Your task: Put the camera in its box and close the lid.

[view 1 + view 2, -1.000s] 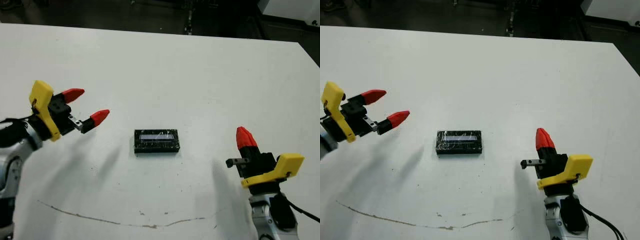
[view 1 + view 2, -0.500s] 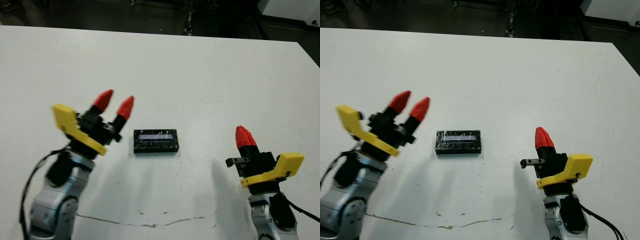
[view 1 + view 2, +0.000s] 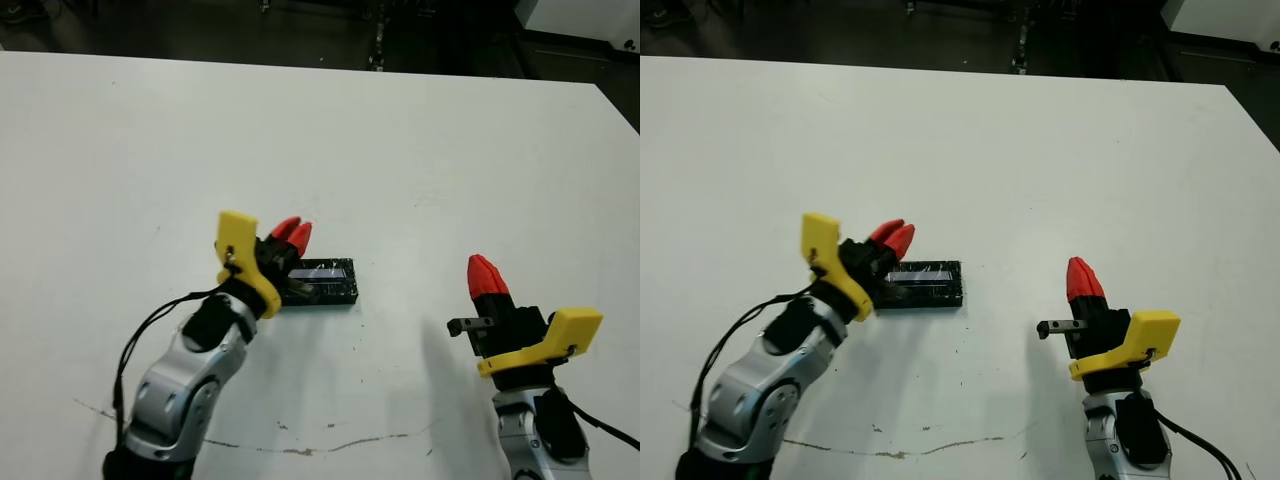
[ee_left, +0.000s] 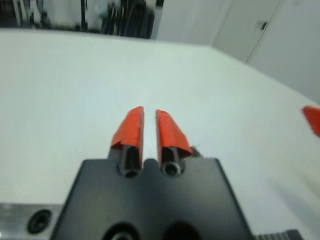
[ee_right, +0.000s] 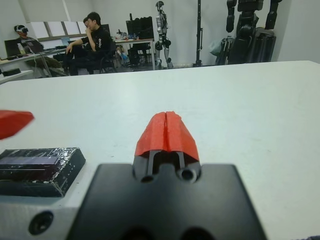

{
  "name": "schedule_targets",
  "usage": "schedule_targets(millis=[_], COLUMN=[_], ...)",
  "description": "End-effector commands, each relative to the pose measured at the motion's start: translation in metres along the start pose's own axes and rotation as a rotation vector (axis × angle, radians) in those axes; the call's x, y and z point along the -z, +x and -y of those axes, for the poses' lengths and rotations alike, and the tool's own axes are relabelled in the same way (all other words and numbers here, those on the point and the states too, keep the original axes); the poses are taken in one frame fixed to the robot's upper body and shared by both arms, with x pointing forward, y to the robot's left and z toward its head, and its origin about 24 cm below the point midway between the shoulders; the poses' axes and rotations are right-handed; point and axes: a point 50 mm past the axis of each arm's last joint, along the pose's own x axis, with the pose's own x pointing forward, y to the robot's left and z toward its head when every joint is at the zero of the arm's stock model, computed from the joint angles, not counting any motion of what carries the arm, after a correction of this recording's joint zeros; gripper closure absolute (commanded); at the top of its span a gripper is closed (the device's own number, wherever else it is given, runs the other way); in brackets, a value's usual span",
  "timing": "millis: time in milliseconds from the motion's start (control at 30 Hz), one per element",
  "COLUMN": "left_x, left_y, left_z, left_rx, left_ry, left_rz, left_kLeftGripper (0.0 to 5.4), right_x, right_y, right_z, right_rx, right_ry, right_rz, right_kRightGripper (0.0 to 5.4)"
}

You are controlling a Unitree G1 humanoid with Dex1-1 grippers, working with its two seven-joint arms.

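Judging progress first: one black oblong block [image 3: 312, 283] lies flat near the middle of the white bench [image 3: 420, 150], with a pale bluish strip along its top. No separate slim camera and no separate lid show anywhere on the bench. Whether this block is the box already closed with the camera inside, or the open box with the camera lying in it, I cannot tell from these views. If the lid is on, little is left beyond a final press or check; if not, the lid is out of sight.

Left tool [image 3: 293, 233]: arm reaches in from the near left, forearm angled up toward the block, yellow bracket uppermost. Its red fingertips are nearly pressed together, only a thin slit between them, and hang just over the block's left end; contact cannot be confirmed.

Right tool [image 3: 483, 275]: parked at the near right, well apart from the block, pointing toward the far side. Fingertips pressed together, pinching nothing.

People sit at desks beyond the bench, in the right wrist view.
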Motion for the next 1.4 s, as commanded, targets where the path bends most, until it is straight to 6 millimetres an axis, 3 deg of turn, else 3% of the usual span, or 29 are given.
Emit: schedule_targets(millis=[33,467,600,667,867,1033,1200,1400], left_x=[0.013,0.053,0.055,0.048,-0.003,-0.037,-0.052,-0.048], left_y=[0.005,-0.004,-0.009,-0.011,-0.027,-0.045,-0.06,-0.076], left_z=[0.002,0.006,0.006,0.006,0.0,-0.014,-0.034,-0.059], left_rx=[-0.006,-0.021,-0.023,-0.005,0.015,-0.034,-0.126,-0.274], left_ry=[-0.042,-0.07,-0.071,-0.06,0.053,0.181,0.264,0.253], left_rz=[-0.095,-0.317,-0.312,-0.233,0.121,0.373,0.528,0.547], left_kLeftGripper=[5.39,5.39,5.39,5.39,5.39,5.39,5.39,5.39], right_x=[0.002,0.004,0.004,0.004,0.004,0.004,0.003,0.001], right_y=[-0.003,-0.004,-0.004,-0.005,-0.004,-0.003,-0.001,0.002], right_z=[0.002,0.003,0.003,0.002,0.003,0.002,0.002,0.002], right_rx=[0.006,0.016,0.017,0.024,0.026,0.023,0.022,0.009], right_ry=[-0.01,-0.002,-0.009,-0.011,-0.004,-0.001,0.007,0.004], right_rz=[-0.009,-0.012,-0.009,-0.01,-0.009,-0.011,-0.006,0.01], right_kRightGripper=[5.4,5.4,5.4,5.4,5.4,5.4,5.4,5.4])
